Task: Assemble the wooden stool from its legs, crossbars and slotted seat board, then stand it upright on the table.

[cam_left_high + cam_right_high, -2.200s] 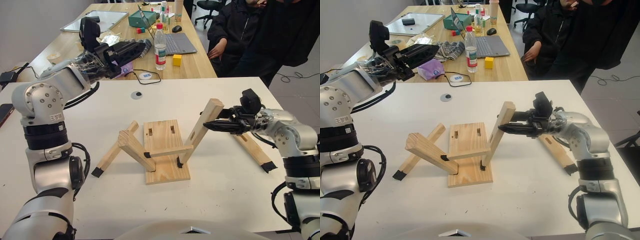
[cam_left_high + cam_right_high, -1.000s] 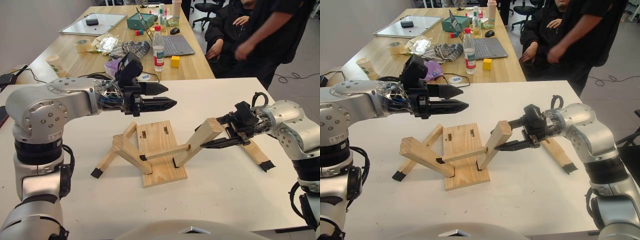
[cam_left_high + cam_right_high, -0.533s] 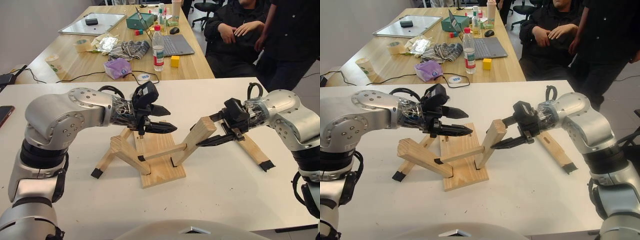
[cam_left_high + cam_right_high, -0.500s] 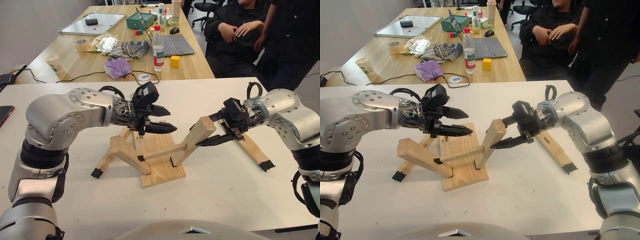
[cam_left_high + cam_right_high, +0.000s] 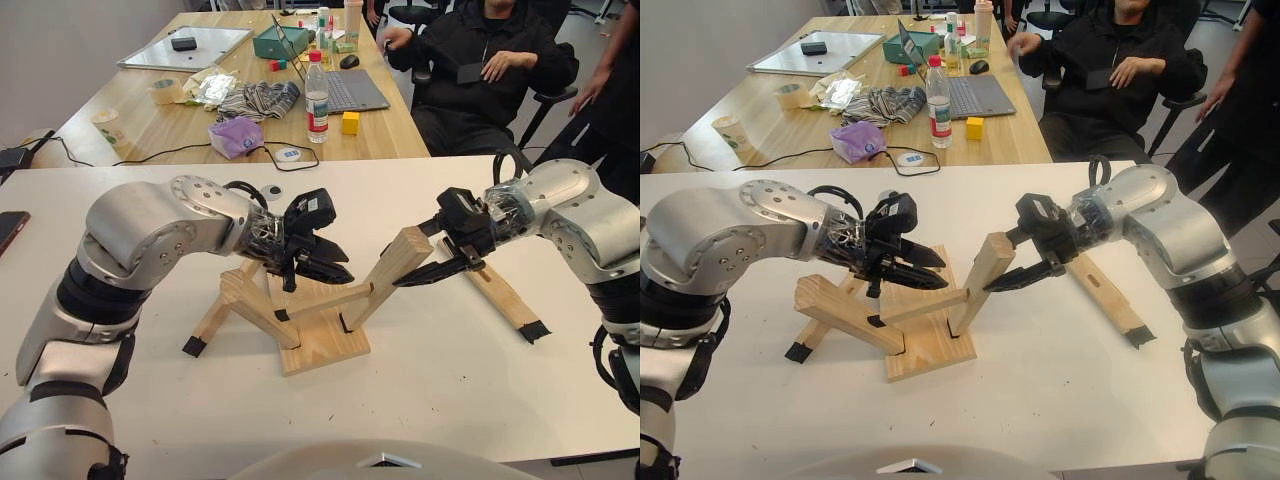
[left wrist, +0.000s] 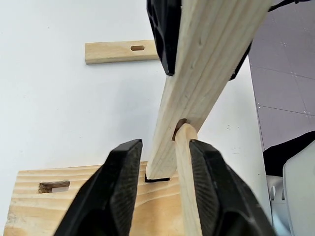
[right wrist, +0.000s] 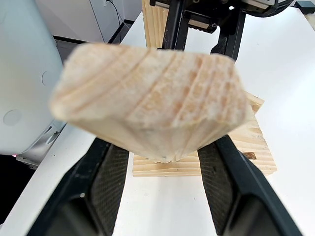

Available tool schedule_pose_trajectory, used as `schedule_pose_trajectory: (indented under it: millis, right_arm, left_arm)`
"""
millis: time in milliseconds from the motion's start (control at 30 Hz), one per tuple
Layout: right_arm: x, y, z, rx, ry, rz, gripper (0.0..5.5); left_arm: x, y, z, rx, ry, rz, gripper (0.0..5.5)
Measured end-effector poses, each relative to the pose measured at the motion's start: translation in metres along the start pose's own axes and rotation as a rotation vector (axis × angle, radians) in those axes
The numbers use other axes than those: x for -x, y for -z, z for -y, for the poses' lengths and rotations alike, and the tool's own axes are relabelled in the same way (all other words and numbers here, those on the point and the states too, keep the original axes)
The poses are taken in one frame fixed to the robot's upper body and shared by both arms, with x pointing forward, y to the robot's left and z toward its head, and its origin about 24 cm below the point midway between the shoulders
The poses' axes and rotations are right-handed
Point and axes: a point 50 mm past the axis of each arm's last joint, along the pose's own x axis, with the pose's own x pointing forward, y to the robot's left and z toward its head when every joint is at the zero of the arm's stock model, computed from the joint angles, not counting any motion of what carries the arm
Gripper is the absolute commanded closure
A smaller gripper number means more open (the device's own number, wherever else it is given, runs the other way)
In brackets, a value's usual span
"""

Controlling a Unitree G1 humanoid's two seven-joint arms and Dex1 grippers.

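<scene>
The slotted seat board (image 5: 322, 345) lies flat mid-table. Two legs lean over it, joined by a thin crossbar (image 5: 322, 301): a left leg (image 5: 252, 309) and a right leg (image 5: 388, 278). My left gripper (image 5: 335, 264) is open, its fingers (image 6: 119, 189) just above the crossbar (image 6: 187, 187). My right gripper (image 5: 428, 258) is shut on the right leg's upper end (image 7: 147, 98). Another leg (image 5: 212, 322) lies beneath the left one. A loose leg (image 5: 505, 299) rests flat behind my right gripper.
A small black disc (image 5: 272, 190) sits at the white table's back edge and a phone (image 5: 8, 228) at its left edge. The wooden table behind carries a bottle (image 5: 318, 95), a laptop (image 5: 352, 86) and clutter. Bare white tabletop (image 5: 450, 400) spreads in front.
My left arm swung down from the back left and put its open fingers just above the crossbar. My right gripper opened, then closed on the right leg's top, which now leans lower.
</scene>
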Motion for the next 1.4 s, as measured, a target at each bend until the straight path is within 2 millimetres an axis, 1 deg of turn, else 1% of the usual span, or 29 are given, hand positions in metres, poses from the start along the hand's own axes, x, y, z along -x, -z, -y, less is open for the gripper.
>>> schedule_pose_trajectory:
  millis: [100, 133, 167, 200, 233, 300, 567, 667, 1033, 1400]
  right_arm:
    - [-0.001, -0.001, -0.001, 0.000, -0.001, -0.003, 3.44]
    - [-0.001, -0.001, -0.001, -0.005, -0.001, -0.004, 3.44]
    - [-0.001, -0.001, -0.001, -0.006, -0.001, -0.004, 3.44]
    - [-0.001, -0.001, -0.001, -0.006, 0.000, -0.004, 3.44]
    - [-0.001, -0.001, -0.001, -0.006, 0.000, -0.004, 3.44]
    - [-0.001, -0.001, -0.001, -0.006, 0.002, -0.004, 3.44]
    - [-0.003, -0.003, 0.001, -0.005, -0.002, -0.012, 3.44]
    - [-0.003, -0.003, 0.001, -0.006, -0.001, -0.014, 3.44]
    - [-0.007, -0.005, -0.001, 0.002, -0.003, -0.022, 3.44]
    - [-0.016, -0.009, 0.003, 0.030, -0.019, -0.086, 3.44]
  left_arm:
    - [-0.003, 0.002, -0.003, 0.024, 0.012, -0.028, 4.77]
    - [-0.005, 0.003, -0.003, 0.034, 0.021, -0.034, 4.80]
    - [-0.005, 0.003, -0.002, 0.038, 0.030, -0.035, 5.08]
    - [-0.006, 0.003, -0.001, 0.045, 0.045, -0.038, 5.17]
    - [-0.007, 0.003, 0.000, 0.049, 0.057, -0.041, 5.40]
    - [-0.007, 0.003, 0.003, 0.041, 0.073, -0.044, 5.50]
    - [-0.009, 0.003, 0.009, 0.022, 0.094, -0.059, 5.50]
    - [-0.012, 0.007, 0.012, 0.019, 0.108, -0.073, 5.50]
    - [-0.017, 0.009, 0.014, -0.017, 0.114, -0.080, 5.50]
    - [-0.026, 0.015, 0.013, 0.026, 0.133, -0.060, 5.50]
